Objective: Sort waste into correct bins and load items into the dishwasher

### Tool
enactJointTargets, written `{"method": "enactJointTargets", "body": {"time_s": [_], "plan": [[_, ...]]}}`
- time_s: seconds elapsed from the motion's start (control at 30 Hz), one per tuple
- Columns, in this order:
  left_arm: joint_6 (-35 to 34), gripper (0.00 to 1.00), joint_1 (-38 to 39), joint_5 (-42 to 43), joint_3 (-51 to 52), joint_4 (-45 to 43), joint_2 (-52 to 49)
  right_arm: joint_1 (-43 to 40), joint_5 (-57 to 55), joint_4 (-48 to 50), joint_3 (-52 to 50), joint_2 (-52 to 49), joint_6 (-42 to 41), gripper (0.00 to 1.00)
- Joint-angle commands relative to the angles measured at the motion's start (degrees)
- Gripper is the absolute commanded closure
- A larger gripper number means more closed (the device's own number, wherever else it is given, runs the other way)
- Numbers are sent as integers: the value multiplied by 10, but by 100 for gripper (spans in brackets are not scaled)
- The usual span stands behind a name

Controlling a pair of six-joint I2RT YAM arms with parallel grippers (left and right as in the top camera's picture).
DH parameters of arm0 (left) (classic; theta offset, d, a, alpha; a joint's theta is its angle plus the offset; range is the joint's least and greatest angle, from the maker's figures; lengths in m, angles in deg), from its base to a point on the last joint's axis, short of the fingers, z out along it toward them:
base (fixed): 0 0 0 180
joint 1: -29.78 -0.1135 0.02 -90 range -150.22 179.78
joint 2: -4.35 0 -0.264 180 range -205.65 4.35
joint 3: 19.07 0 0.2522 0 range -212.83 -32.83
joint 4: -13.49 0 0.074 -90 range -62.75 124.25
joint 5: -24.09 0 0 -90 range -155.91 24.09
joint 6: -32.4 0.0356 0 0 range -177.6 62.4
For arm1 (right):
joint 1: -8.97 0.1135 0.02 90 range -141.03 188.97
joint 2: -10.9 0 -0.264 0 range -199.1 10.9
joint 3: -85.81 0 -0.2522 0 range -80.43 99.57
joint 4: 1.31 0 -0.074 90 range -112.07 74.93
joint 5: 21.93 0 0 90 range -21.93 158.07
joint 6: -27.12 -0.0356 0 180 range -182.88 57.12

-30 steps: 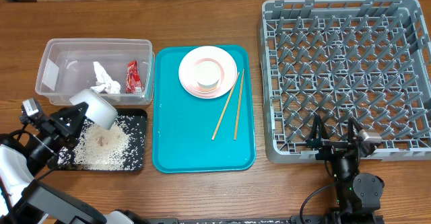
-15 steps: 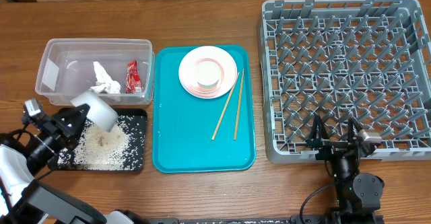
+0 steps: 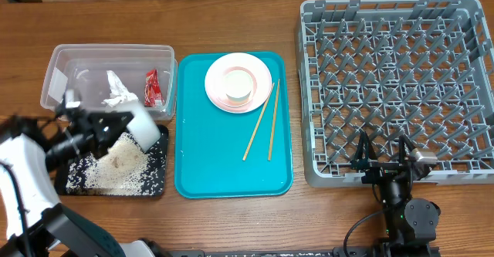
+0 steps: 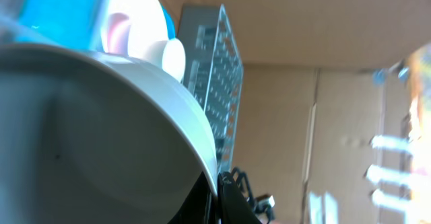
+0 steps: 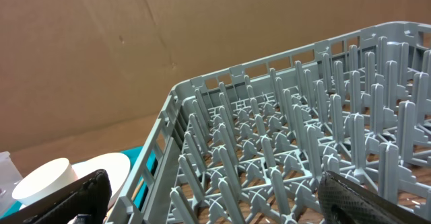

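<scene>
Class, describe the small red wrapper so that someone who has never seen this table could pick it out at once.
Start at the teal tray in the middle and look to the clear tub on its left. Inside, near the tub's right wall, lies the wrapper, the only red thing there, beside a crumpled white tissue.

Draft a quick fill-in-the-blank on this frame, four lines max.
The left hand is shut on a tilted ___.
The rice lies on the ___ tray.
The tissue and red wrapper lie in the clear ___.
The cup stands on the pink ___.
Missing words: bowl; black; tub; plate.
</scene>
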Motion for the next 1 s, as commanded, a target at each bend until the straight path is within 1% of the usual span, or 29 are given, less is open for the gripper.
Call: {"method": "enactJointTargets", "body": {"time_s": [0.0, 0.13, 0.27, 0.37, 0.43, 0.47, 0.57, 0.63, 0.77, 0.87, 0.97], "plan": [[-78, 96, 71, -45, -58, -20, 8, 3, -7, 4, -5, 6, 4, 0], [-180, 96, 174, -145, -101, -65, 8, 3, -7, 4, -5, 6, 4, 0], [-262, 96, 309, -272, -123, -114, 8, 3, -7, 4, -5, 6, 4, 0], [-295, 96, 398, -358, -123, -142, 7, 3, -7, 4, -5, 6, 4, 0], [-310, 96, 465, -440, -123, -154, 7, 3, -7, 4, -5, 6, 4, 0], [-328, 96, 510, -506, -123, -158, 7, 3, -7, 4, -5, 6, 4, 0], [-389, 96, 594, -644, -120, -158, 7, 3, -7, 4, -5, 6, 4, 0], [-421, 96, 642, -702, -114, -161, 6, 3, -7, 4, -5, 6, 4, 0], [-454, 96, 719, -781, -99, -174, 5, 3, -7, 4, -5, 6, 4, 0], [-483, 96, 757, -839, -94, -176, 2, 3, -7, 4, -5, 6, 4, 0], [-486, 96, 774, -869, -93, -177, -4, 3, -7, 4, -5, 6, 4, 0]]}}
